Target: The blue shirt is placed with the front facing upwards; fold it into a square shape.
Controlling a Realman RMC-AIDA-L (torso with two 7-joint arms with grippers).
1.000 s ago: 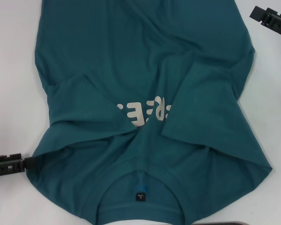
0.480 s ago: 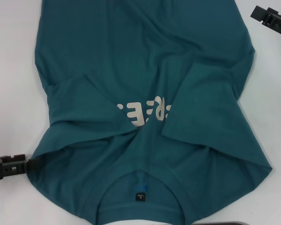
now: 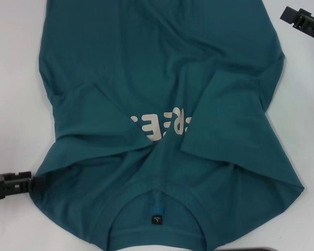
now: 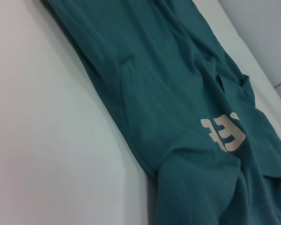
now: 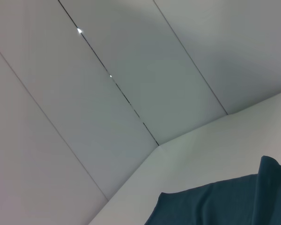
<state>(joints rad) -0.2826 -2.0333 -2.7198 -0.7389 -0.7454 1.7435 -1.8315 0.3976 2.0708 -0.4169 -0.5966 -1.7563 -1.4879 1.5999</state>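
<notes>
The blue shirt [image 3: 157, 78] lies flat on the white table with its round collar [image 3: 157, 206] and dark neck label [image 3: 156, 217] nearest me. Both short sleeves are folded inward over the chest, covering part of the pale lettering [image 3: 159, 125]. My left gripper [image 3: 13, 184] lies low at the near left, its tip at the shirt's shoulder edge. Whether it holds cloth is not visible. My right gripper [image 3: 302, 23] hovers at the far right, apart from the shirt. The left wrist view shows the shirt [image 4: 178, 93] and its lettering [image 4: 225, 132]. A shirt edge [image 5: 225, 204] shows in the right wrist view.
White table [image 3: 10, 78] shows bare on both sides of the shirt. A dark object [image 3: 256, 249] peeks in at the near edge. Grey wall panels [image 5: 107, 70] stand behind the table's far corner.
My left gripper has shifted very slightly at the shirt's near-left edge. The shirt and the right gripper have not moved.
</notes>
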